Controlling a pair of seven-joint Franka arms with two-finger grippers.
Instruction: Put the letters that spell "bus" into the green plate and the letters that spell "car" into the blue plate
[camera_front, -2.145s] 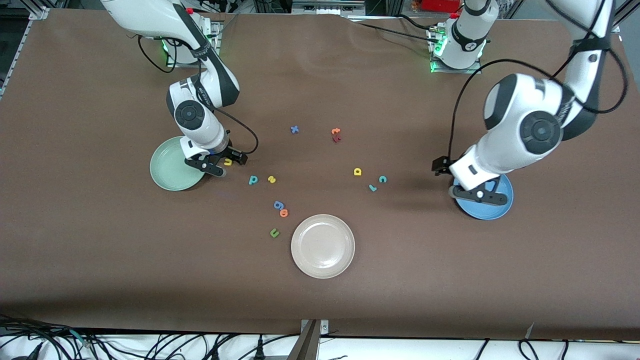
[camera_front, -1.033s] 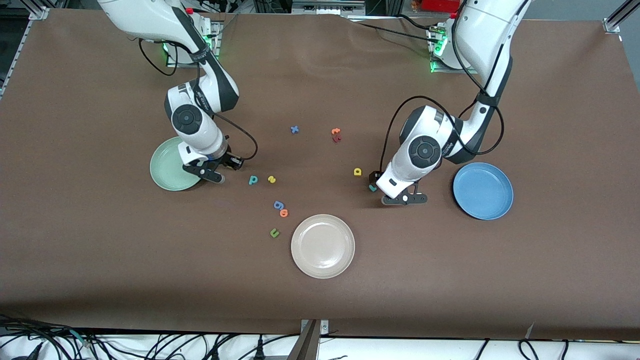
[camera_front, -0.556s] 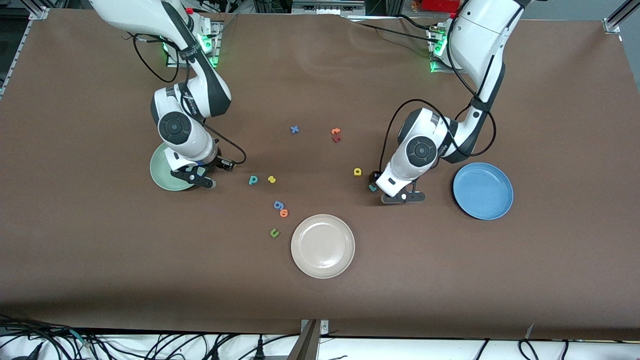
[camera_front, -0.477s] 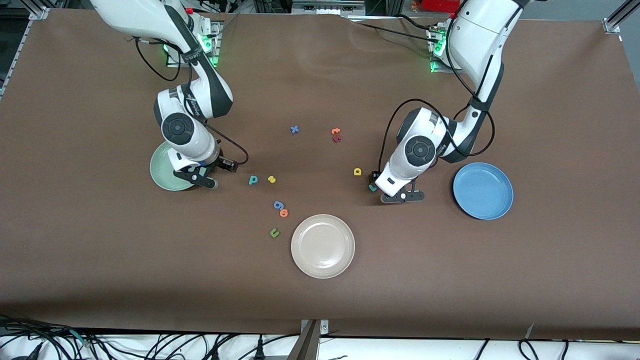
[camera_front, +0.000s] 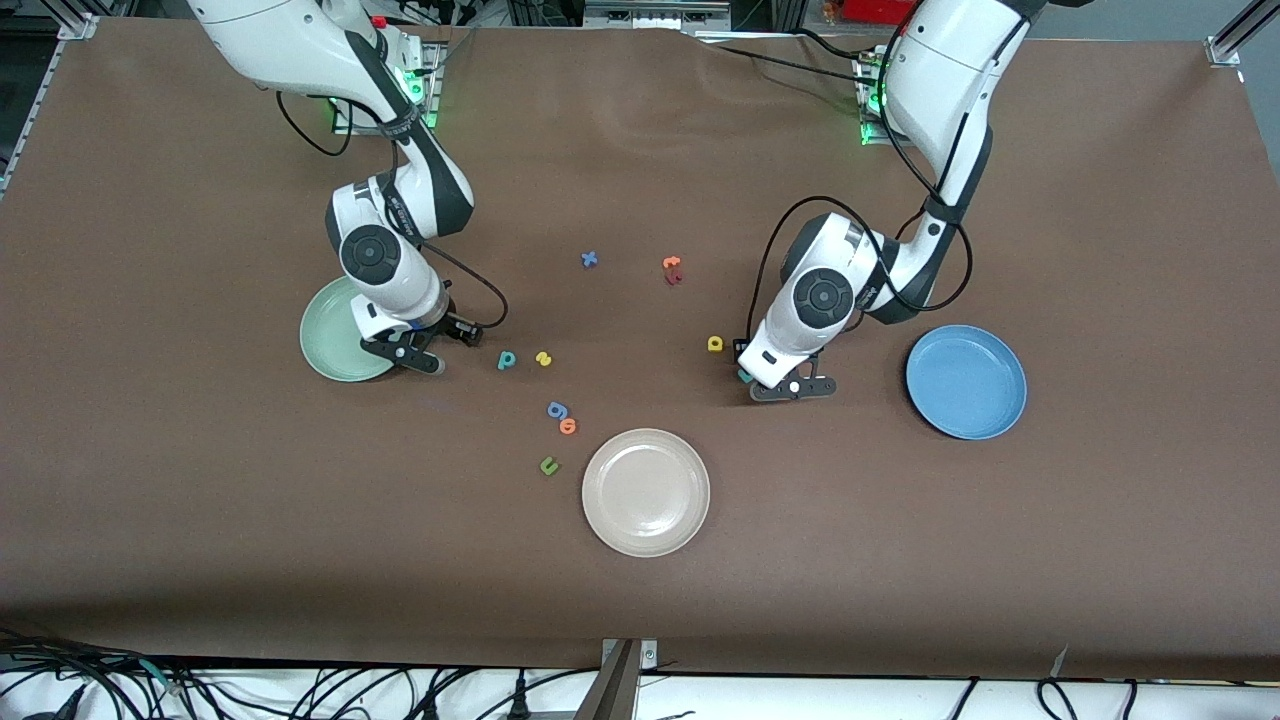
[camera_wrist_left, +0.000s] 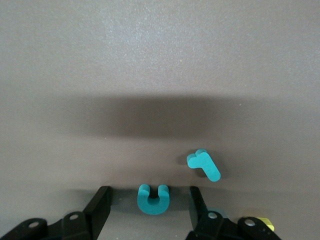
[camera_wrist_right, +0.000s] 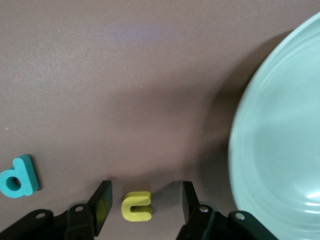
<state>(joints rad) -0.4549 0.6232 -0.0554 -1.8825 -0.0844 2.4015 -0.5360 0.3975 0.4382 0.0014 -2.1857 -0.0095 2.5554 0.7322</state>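
teal c (camera_wrist_left: 153, 198): flat on the table, between the open fingers of the left gripper (camera_wrist_left: 150, 206) – fingers not touching it, gap each side.
teal r (camera_wrist_left: 204, 165): just beside the c, on the table; only its tip shows in the front view.
yellow a (camera_front: 715, 343): on the table near the left gripper, toward the middle.
blue plate (camera_front: 966, 381): toward the left arm's end, well apart from the c, nothing in it.
yellow u (camera_wrist_right: 136, 205): on the table between the open fingers of the right gripper (camera_wrist_right: 142, 202) – not pinched, just beside the rim of the green plate (camera_wrist_right: 280, 145).
green plate: nothing in the part that shows.
teal b (camera_front: 507, 359) & yellow s (camera_front: 543, 358): side by side on the table, near the right gripper, toward the middle.
white plate (camera_front: 645, 491): nearer the front camera, mid-table.
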